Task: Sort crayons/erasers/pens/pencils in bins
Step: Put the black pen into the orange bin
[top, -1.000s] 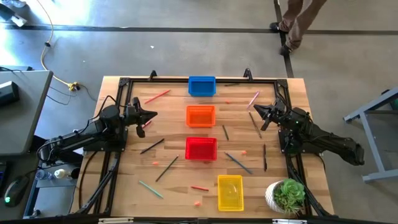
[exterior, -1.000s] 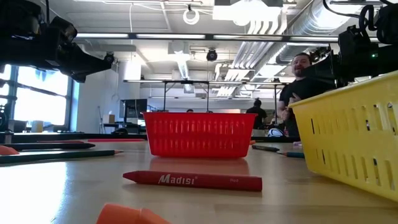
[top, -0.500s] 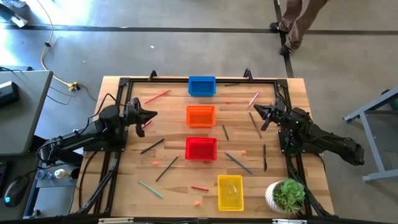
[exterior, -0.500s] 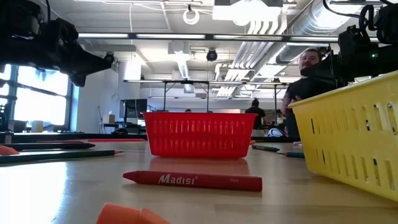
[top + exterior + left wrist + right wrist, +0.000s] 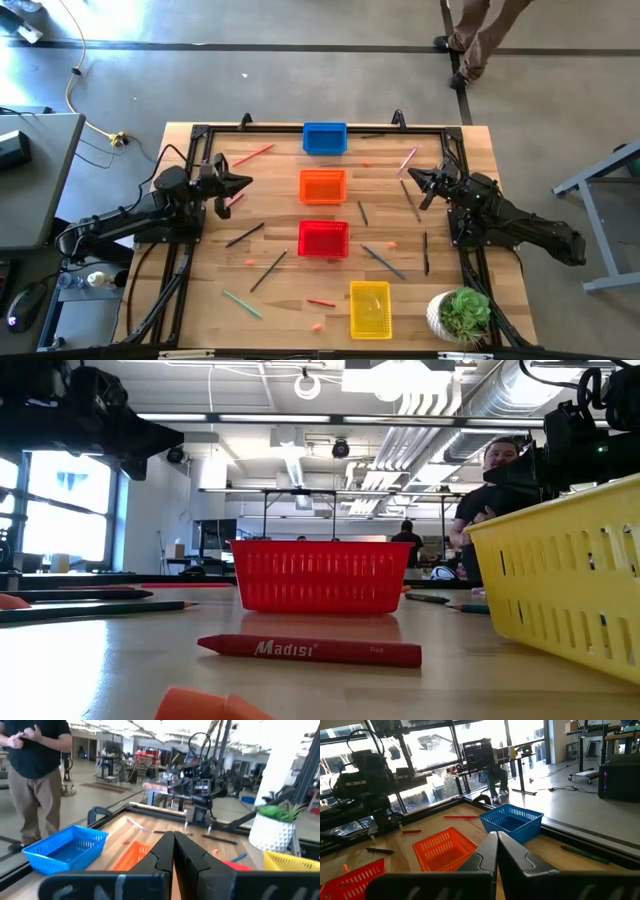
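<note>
High view: four rectangular plastic mesh bins run down the table centre from 12 to 6 o'clock: blue bin (image 5: 324,138), orange bin (image 5: 322,186), red bin (image 5: 323,239), yellow bin (image 5: 370,308). The left gripper (image 5: 244,182), at 9 o'clock of the orange bin, is closed and empty. The right gripper (image 5: 414,177), at 3 o'clock of it, is likewise closed and empty. Thin sticks lie scattered around.

Low view: a red crayon (image 5: 309,650) lies before the red bin.

Wrist views: both finger pairs meet, holding nothing.
</note>
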Robot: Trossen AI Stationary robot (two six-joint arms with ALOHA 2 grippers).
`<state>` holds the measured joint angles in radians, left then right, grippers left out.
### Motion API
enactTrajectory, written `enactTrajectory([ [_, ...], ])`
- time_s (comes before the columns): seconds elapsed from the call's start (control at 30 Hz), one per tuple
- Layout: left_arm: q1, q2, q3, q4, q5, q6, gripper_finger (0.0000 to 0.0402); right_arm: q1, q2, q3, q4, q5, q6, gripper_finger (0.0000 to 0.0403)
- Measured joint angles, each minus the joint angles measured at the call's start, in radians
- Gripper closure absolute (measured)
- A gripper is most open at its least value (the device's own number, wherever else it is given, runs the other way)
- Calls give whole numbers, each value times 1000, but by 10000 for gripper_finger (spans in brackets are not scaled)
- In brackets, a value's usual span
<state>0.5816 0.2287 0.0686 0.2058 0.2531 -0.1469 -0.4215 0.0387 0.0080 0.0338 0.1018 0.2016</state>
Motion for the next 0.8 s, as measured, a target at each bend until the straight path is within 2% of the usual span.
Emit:
enactTrajectory([
  [0.27, 0, 278, 124, -11, -45, 39, 402, 0, 0, 0, 0, 0, 0, 402],
  [0.43, 0, 452, 206, -75, -50, 60, 401, 0, 0, 0, 0, 0, 0, 402],
  [0.57, 0, 550, 268, -107, -56, 114, 401, 0, 0, 0, 0, 0, 0, 402],
  [0.8, -7, 661, 419, -364, -57, 124, 402, 0, 0, 0, 0, 0, 0, 402],
])
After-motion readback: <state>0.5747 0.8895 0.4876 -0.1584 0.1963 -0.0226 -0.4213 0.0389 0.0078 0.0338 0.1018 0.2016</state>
